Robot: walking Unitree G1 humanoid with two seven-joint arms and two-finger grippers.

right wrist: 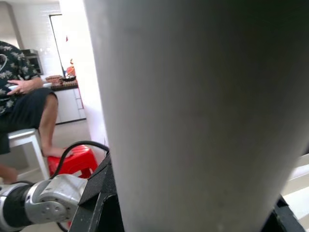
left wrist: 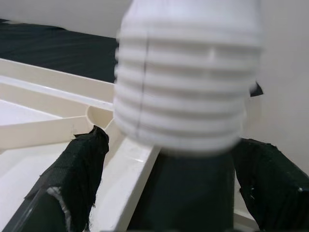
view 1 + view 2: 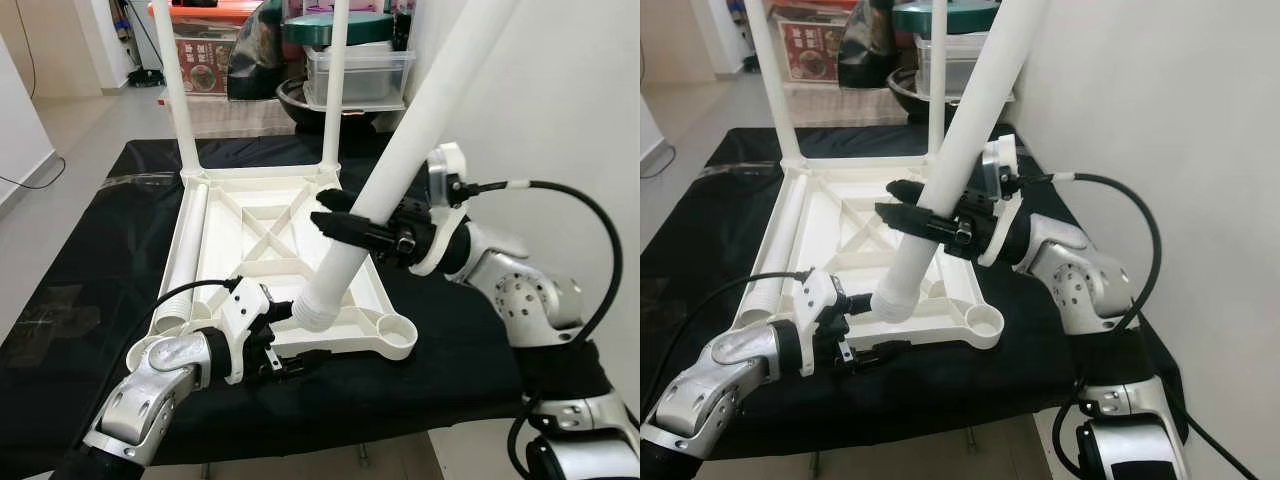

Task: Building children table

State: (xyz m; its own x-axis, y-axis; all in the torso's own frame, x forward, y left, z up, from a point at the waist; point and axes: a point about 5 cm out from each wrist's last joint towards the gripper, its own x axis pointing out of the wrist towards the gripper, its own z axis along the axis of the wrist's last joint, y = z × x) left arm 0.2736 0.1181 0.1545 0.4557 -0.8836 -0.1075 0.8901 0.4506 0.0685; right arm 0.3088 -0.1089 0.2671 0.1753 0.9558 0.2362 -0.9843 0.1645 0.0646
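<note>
Left gripper (image 3: 290, 345) open; two legs (image 3: 178, 95) upright, one leg (image 3: 400, 165) gripped, one flat

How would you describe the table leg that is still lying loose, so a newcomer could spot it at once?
Find the upturned white tabletop on the black cloth. Along its left edge lies a white leg, flat. Two legs stand upright at the far corners, and a fourth is held slanted by the right gripper.
</note>
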